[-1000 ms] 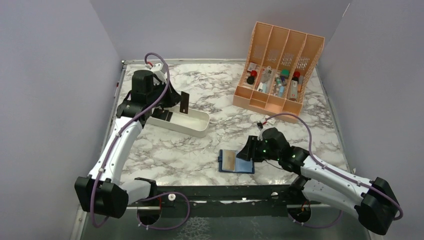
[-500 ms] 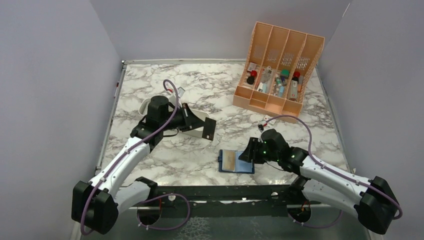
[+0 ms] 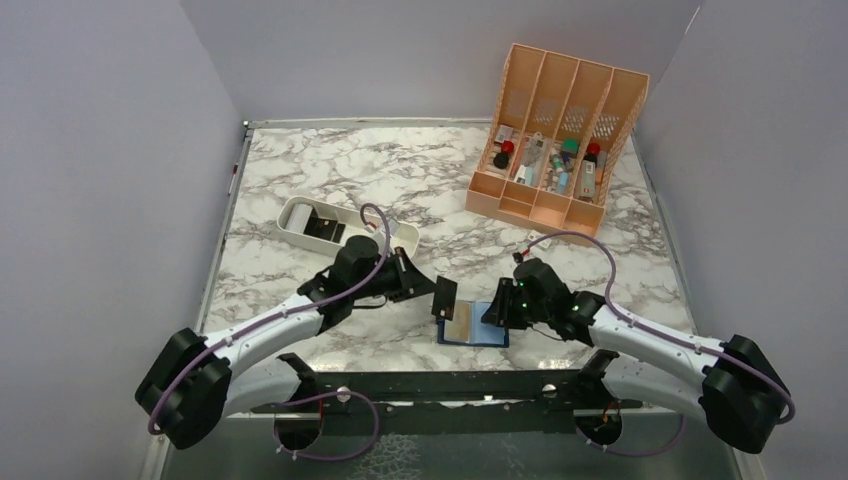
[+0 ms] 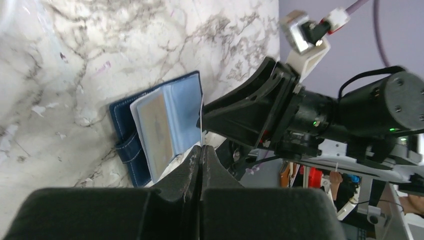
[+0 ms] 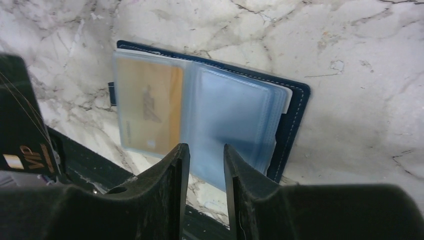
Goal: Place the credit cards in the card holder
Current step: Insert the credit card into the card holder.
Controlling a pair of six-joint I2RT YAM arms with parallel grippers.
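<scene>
The navy card holder [image 3: 472, 324] lies open near the table's front edge and shows clear pockets [image 5: 230, 117]. A tan-gold credit card [image 5: 149, 106] sits in its left pocket. My left gripper [image 3: 430, 292] is shut on a black credit card [image 3: 444, 297], held upright just left of the holder. In the left wrist view the card shows edge-on [image 4: 201, 125] above my fingertips, with the holder [image 4: 160, 127] beyond. The same card shows at the left of the right wrist view [image 5: 21, 125]. My right gripper [image 3: 498, 305] is open and empty over the holder's right half [image 5: 206, 150].
A white oblong tray [image 3: 400, 240] at the left middle holds a dark item [image 3: 322, 228]. An orange slotted organizer [image 3: 555, 135] with small bottles stands at the back right. A black rail [image 3: 430, 385] runs along the table's front edge.
My left arm has carried the black card from above the white tray forward and right to the holder's left edge. My right gripper has stayed at the holder's right side.
</scene>
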